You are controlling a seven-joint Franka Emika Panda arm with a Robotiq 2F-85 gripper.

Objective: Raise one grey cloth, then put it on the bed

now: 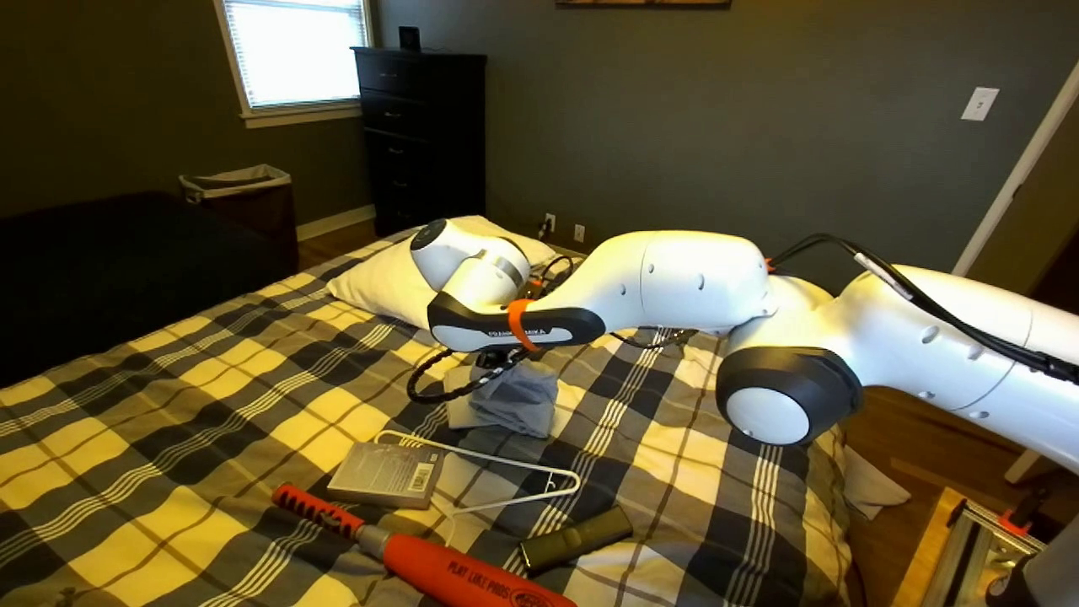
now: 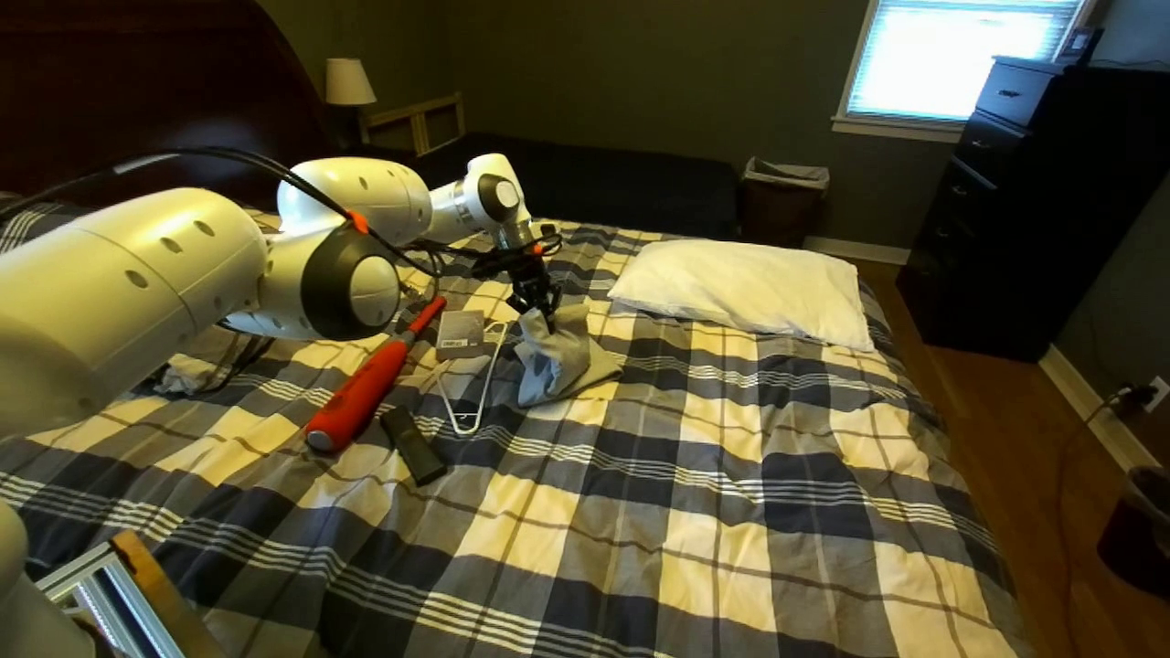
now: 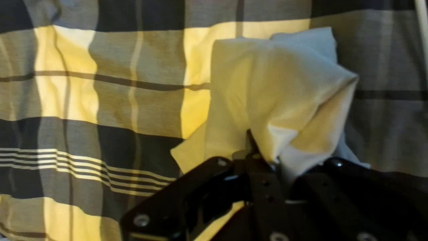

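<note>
The grey cloth (image 1: 512,403) stands crumpled on the plaid bed (image 1: 202,396), its top drawn up into folds. It also shows in the other exterior camera's picture (image 2: 559,361) and in the wrist view (image 3: 284,80). My gripper (image 2: 548,315) points down at the cloth's top, with its black fingers around a bunched fold. In the wrist view, the gripper (image 3: 277,160) is closed on that fold, and the cloth hides most of one fingertip. The cloth's lower edge appears to rest on the bed. In an exterior view the arm hides the gripper.
A white hanger (image 2: 475,393), a grey case (image 2: 460,334), a red bat (image 2: 361,393) and a dark remote-like object (image 2: 413,445) lie beside the cloth. A white pillow (image 2: 745,288) lies farther back. The bed's edge drops to the wooden floor (image 2: 1015,457).
</note>
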